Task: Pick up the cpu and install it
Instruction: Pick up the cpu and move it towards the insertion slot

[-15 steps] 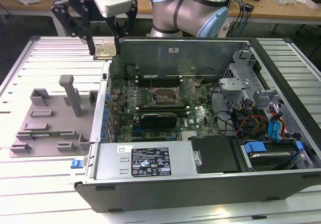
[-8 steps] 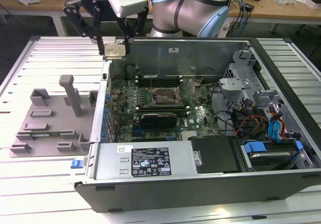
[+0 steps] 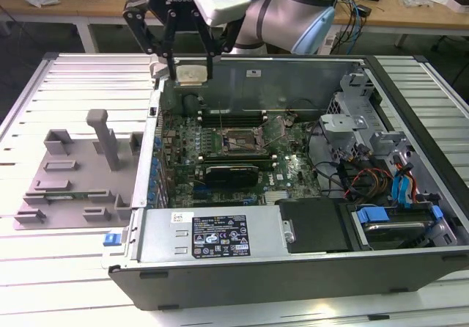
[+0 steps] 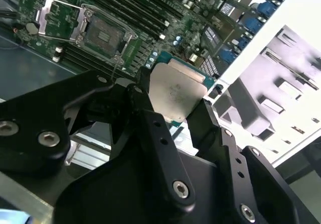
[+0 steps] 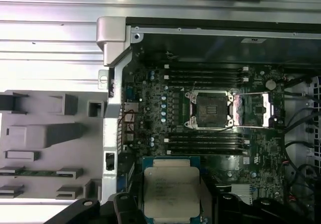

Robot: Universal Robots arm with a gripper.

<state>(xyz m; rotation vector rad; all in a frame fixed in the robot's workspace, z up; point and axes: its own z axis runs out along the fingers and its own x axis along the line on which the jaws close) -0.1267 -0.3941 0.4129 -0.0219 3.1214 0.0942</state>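
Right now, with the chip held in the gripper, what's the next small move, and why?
Probably carry the cpu across toward the open socket: the gripper holds it raised, off to one side of the socket, whose frame is lifted.

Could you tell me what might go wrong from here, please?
The small square silver-topped cpu is pinched by its edges between the black fingers, so it might slip or tilt. The dark square motherboard socket lies apart from it, its metal frame swung open; a skewed landing could harm contacts or catch that frame.
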